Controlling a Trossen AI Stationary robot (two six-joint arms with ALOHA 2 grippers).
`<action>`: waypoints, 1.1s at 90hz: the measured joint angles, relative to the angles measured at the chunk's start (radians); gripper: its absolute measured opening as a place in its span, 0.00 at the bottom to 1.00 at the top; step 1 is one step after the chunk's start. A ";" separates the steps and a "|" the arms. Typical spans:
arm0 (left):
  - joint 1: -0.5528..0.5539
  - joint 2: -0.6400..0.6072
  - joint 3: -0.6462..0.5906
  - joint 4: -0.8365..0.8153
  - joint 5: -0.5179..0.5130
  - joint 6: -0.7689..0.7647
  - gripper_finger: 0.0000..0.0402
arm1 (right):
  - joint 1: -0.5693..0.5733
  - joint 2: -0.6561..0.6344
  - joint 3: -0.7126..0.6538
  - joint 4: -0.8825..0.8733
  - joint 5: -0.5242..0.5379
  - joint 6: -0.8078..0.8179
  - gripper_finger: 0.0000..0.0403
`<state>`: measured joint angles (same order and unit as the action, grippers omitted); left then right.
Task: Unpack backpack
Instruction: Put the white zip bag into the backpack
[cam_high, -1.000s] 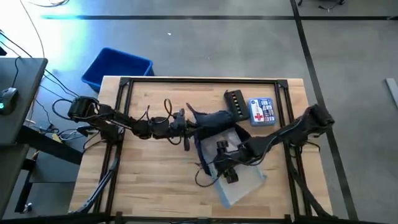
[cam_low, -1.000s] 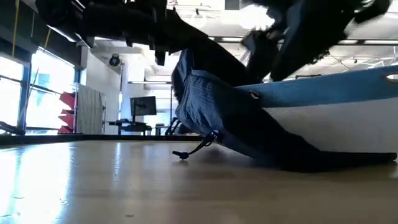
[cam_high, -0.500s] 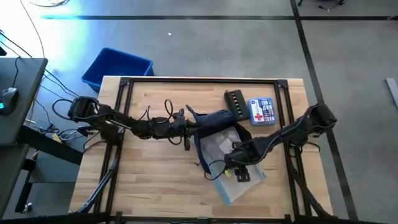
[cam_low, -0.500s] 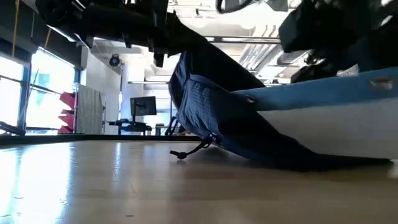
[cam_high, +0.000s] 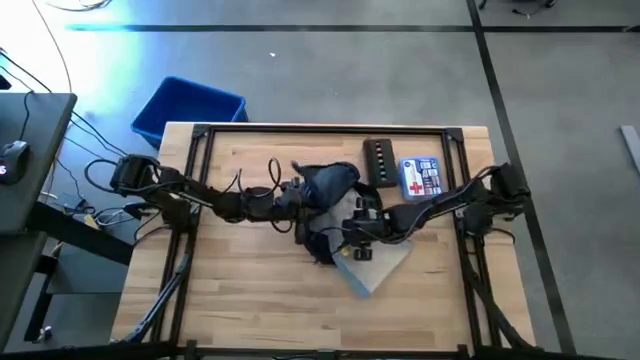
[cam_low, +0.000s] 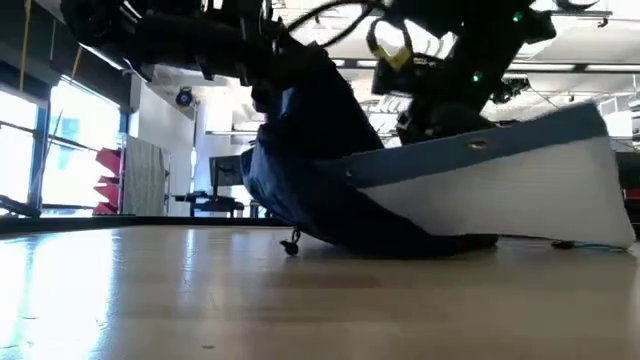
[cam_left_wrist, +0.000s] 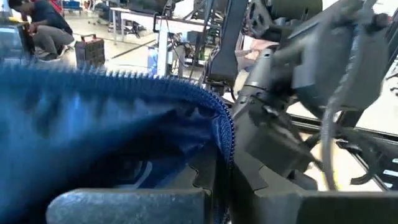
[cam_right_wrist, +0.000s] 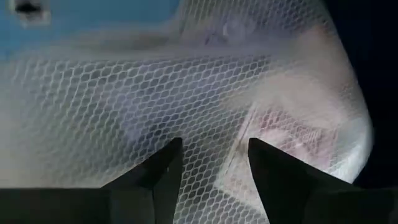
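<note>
Navy backpack (cam_high: 330, 185), mesh pouch (cam_high: 375, 265), first-aid kit (cam_high: 420, 178)

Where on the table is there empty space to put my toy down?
The wooden table is bare along its near edge and its whole left side beneath the left arm. The far left corner by the blue plastic bin is open too. It is crowded mid-table around the dark navy backpack and pale mesh pouch, where the left gripper and right gripper work.

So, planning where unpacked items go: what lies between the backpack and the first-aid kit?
In the high view, a black ridged block lies between the backpack and the first-aid kit.
</note>
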<state>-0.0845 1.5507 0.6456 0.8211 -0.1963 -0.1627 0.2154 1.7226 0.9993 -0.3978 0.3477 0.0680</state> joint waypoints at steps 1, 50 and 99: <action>0.000 0.000 0.000 0.000 0.000 0.000 0.00 | 0.002 0.000 0.000 -0.008 0.001 -0.002 0.41; -0.001 0.000 0.000 -0.037 -0.046 -0.014 0.00 | 0.088 -0.042 -0.019 -0.202 -0.182 0.180 0.35; -0.042 0.179 0.008 0.025 -0.010 -0.105 0.00 | -0.071 0.156 -0.053 0.410 0.021 -0.008 0.35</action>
<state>-0.1268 1.7301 0.6535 0.8459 -0.2059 -0.2680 0.1440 1.8789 0.9466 0.0121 0.3689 0.0602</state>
